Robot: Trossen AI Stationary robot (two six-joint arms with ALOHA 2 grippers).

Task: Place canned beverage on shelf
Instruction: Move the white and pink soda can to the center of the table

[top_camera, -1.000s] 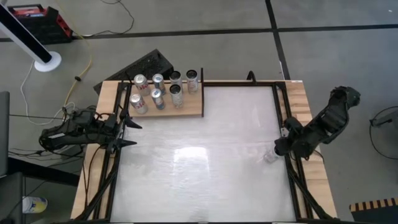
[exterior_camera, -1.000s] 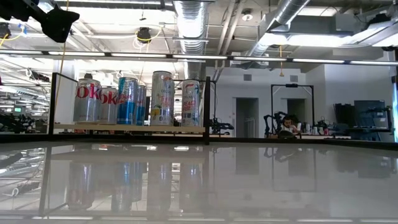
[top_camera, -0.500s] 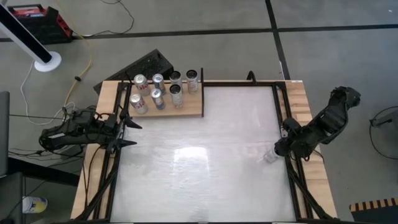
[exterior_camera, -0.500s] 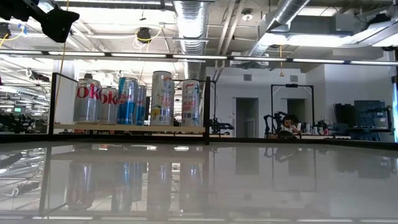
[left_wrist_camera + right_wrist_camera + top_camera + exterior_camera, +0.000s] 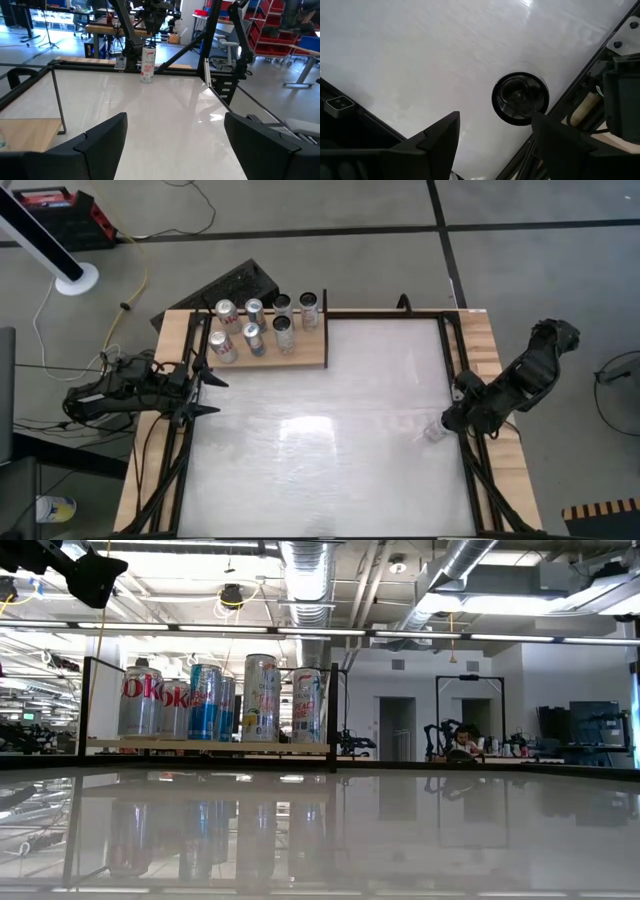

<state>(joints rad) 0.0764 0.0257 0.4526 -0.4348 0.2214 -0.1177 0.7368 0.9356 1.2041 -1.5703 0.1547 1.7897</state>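
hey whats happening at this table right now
A two-armed robot is stocking cans onto a wooden shelf at the table's far left corner, where seven cans already stand. The right claw is open and poised directly above one more can standing near the table's right edge, not yet gripping it. The left claw waits open by the left edge.

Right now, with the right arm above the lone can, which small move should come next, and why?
Probably lower the right gripper straight down around the can. Its fingers are open and not touching the can, which stands upright near the table's right edge, far from the shelf.
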